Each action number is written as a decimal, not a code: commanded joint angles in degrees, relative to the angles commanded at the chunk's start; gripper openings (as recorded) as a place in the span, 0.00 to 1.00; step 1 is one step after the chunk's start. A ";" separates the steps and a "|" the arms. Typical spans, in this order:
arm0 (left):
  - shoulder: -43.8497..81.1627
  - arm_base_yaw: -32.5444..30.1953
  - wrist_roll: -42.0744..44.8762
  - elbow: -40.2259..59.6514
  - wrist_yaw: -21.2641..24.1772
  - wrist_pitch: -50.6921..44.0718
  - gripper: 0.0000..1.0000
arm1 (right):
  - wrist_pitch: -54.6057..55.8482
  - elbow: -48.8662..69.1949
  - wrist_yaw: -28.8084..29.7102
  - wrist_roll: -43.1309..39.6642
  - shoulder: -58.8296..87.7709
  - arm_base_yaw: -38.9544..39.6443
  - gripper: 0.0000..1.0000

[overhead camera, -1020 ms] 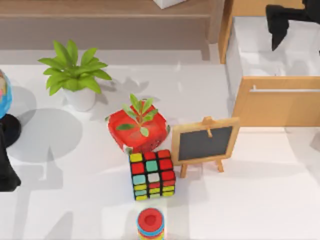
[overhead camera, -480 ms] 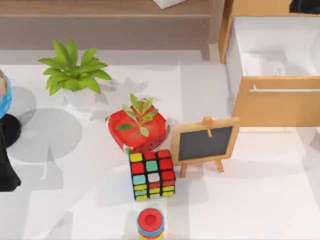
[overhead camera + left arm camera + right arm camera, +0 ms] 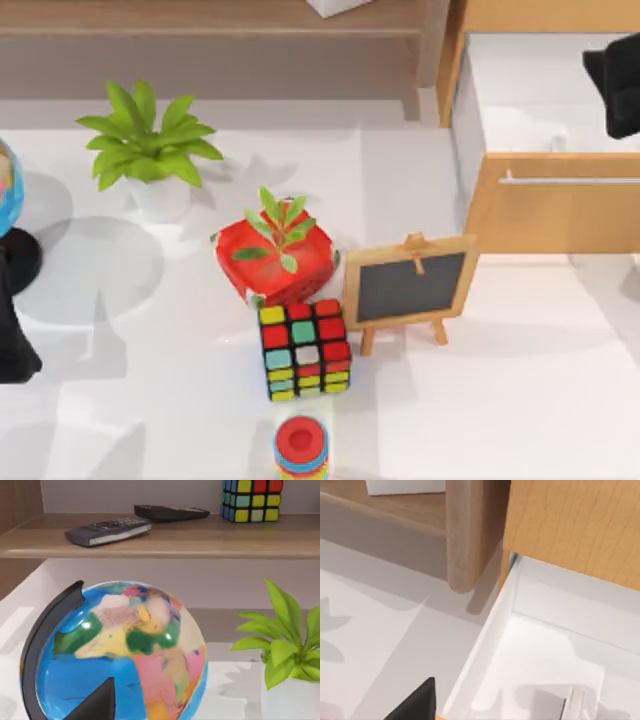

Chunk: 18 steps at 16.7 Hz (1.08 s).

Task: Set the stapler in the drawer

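Note:
The drawer (image 3: 548, 205) stands pulled open at the table's back right, with a tan wooden front, a silver bar handle (image 3: 570, 181) and a white inside (image 3: 545, 665). The white stapler (image 3: 574, 703) lies loose on the drawer floor, close behind the front panel (image 3: 556, 142). My right gripper (image 3: 614, 92) hovers over the drawer's right side, above the stapler and apart from it, open and holding nothing; one dark fingertip (image 3: 417, 703) shows in the right wrist view. My left gripper (image 3: 14, 335) is parked at the table's left edge, open, its fingertip (image 3: 96, 704) in front of a globe.
A small chalkboard easel (image 3: 410, 287) stands just in front of the drawer. A colourful cube (image 3: 304, 350), a red pot with a sprout (image 3: 276, 258), a red ring stack (image 3: 301, 447), a potted plant (image 3: 150, 150) and the globe (image 3: 117, 650) fill the middle and left. A brown shelf (image 3: 210, 20) runs along the back.
My right arm has moved from over the drawer's back part, past the top right corner, to the drawer's right side. Everything else has stayed put.

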 joint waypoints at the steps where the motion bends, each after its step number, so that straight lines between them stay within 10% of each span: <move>1: 0.00 0.00 0.00 0.00 0.00 0.00 1.00 | 5.55 -4.59 0.60 -2.68 -1.86 0.38 1.00; 18: 0.00 0.00 0.00 0.00 0.00 0.00 1.00 | 95.89 -47.27 16.00 -60.31 12.17 7.23 1.00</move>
